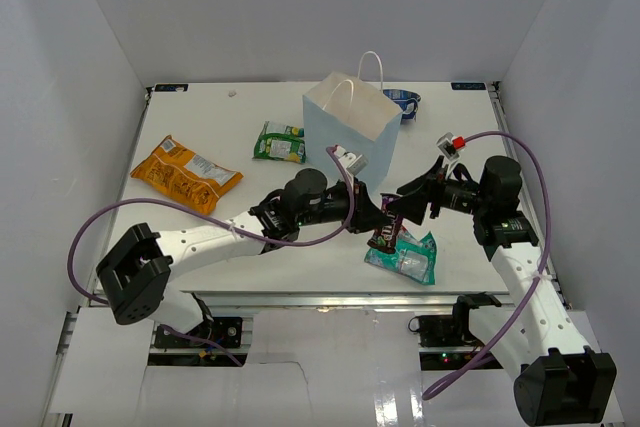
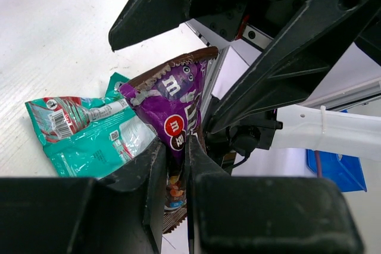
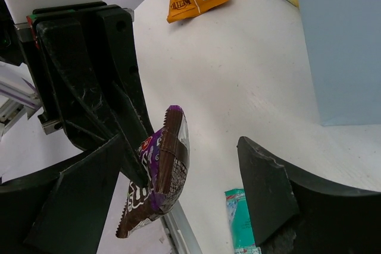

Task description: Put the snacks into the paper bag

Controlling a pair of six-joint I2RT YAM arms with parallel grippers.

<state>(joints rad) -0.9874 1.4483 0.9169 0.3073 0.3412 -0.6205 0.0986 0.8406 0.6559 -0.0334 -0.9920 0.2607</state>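
Observation:
My left gripper (image 2: 177, 150) is shut on a dark brown and purple candy packet (image 2: 175, 108) and holds it above the table. In the top view the packet (image 1: 384, 233) hangs just right of the left gripper (image 1: 372, 219). My right gripper (image 1: 413, 199) is open. In the right wrist view its fingers (image 3: 77, 200) stand on either side of the packet (image 3: 162, 173), not closed on it. The light-blue paper bag (image 1: 350, 125) stands upright behind both grippers. A teal packet (image 1: 405, 257) lies on the table below the candy packet.
An orange chip bag (image 1: 185, 175) lies at the left and a green packet (image 1: 280, 143) next to the bag's left side. A blue packet (image 1: 405, 102) lies behind the bag. A small red and white connector sits on my right gripper. The table's front edge (image 1: 330, 292) is close below the grippers.

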